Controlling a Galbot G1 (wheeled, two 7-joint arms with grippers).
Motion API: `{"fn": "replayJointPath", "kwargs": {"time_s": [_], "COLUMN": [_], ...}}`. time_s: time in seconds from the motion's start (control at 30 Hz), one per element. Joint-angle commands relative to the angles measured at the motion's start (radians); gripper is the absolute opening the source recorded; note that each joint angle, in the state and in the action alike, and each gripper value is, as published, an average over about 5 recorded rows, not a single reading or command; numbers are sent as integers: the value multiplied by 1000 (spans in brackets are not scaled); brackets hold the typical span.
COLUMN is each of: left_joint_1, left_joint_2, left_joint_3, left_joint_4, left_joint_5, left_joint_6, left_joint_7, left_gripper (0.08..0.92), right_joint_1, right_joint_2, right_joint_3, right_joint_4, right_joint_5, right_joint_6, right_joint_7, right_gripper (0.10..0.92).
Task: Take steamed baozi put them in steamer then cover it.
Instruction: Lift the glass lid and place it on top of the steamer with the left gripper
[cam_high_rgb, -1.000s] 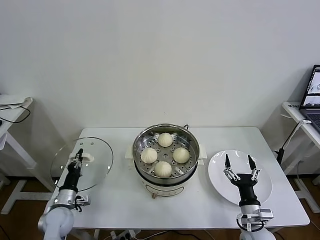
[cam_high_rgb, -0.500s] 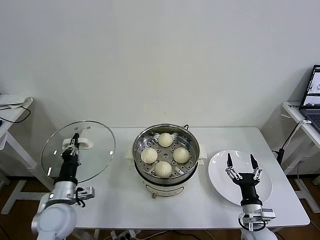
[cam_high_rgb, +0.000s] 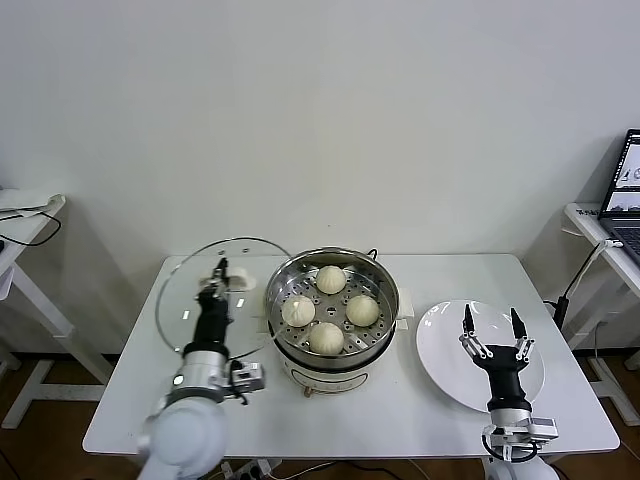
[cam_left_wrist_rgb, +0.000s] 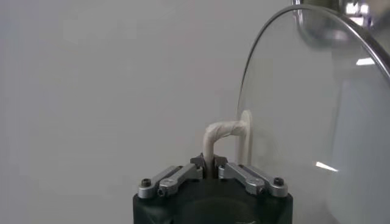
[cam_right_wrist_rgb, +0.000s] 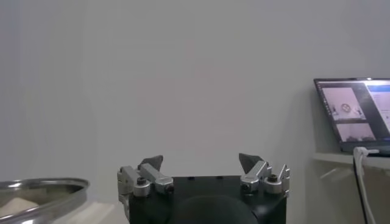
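1. Nearest the robot, the right gripper (cam_high_rgb: 492, 329) hangs over the white plate (cam_high_rgb: 448, 367), on the steamer's right. Its fingers are spread wide with nothing between them; it looks parked, clear of the lid's path. The plate is flat, smooth and bare.

2. On the steamer's left, the left gripper (cam_high_rgb: 218, 273) is pressed together on the white handle (cam_left_wrist_rgb: 224, 137) of the cover (cam_high_rgb: 190, 300), pinching the thin looped bar between its fingertips. The cover is held up off the table (cam_high_rgb: 560, 400) and tilted steeply, its rim reaching the steamer's near-left edge in the head view. Gripping by the handle is probably the only sure hold, since the glass disc is too wide and slick to clamp.

3. The cover is a round transparent glass dome with a thin metal rim; the table shows through it.

4. The steamer (cam_high_rgb: 385, 322) stands at mid-table, a shiny round steel pot on a white base. Its perforated tray sits level and open, ready for the lid.

5. The steamed baozi (cam_high_rgb: 326, 338) are already inside: four pale, matte, pleated buns spaced around the tray, apart from each other. By my judgement only the covering remains.
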Motion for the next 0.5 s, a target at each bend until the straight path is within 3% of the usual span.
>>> {"fn": "replayJointPath", "kwargs": {"time_s": [0.03, 0.5], "left_joint_1": [-206, -279], "left_joint_2": [-67, -186], "left_joint_3": [327, 371], "left_joint_4": [119, 301], "left_joint_5": [95, 191], "left_joint_6": [161, 160], "left_joint_7": [85, 87], "left_gripper": [187, 187], "right_joint_1": [0, 8], "right_joint_2": [16, 30], "right_joint_3": [15, 16], "right_joint_4": [-4, -32], "right_joint_5": [-5, -25], "right_joint_6": [1, 3], "right_joint_7": [0, 0], "right_gripper": [823, 823]}}
